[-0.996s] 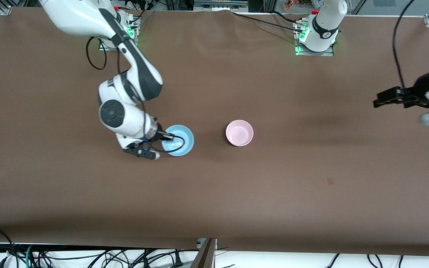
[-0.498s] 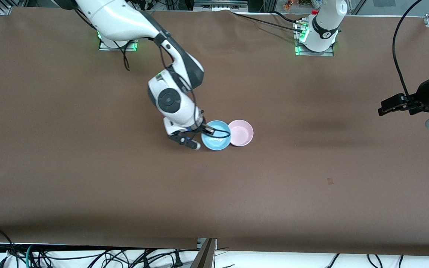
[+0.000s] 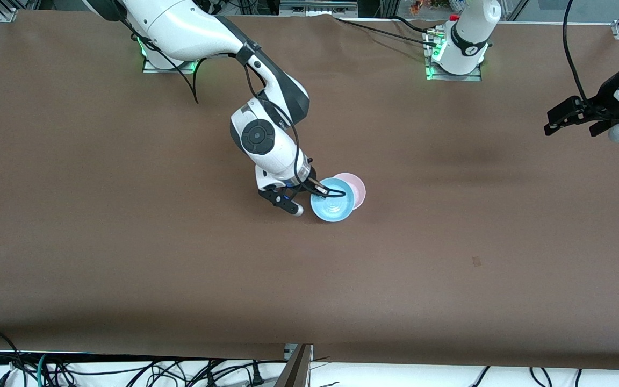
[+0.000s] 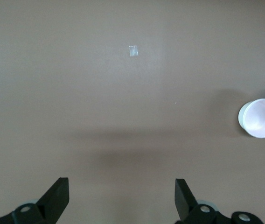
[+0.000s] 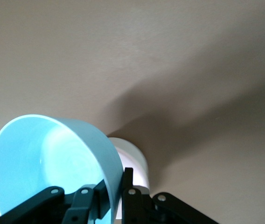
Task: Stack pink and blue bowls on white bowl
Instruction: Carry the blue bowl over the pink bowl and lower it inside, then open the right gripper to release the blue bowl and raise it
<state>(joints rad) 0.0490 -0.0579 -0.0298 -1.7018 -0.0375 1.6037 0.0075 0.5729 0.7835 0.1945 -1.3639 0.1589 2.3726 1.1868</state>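
The round sky-blue plastic bowl [image 3: 332, 200], mouth tipped slightly upward, hangs pinched by its rim in the right gripper [image 3: 322, 190], partly over the pale pink plastic bowl [image 3: 356, 186]. The right arm reaches down, bent. The left gripper [image 3: 562, 121] waits spread, well apart.

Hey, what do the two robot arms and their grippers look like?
Both arms are glossy white with dark grey joint sections and black cables looping alongside. The right gripper and left gripper have black two-finger jaws. Green lights glow at both bases.
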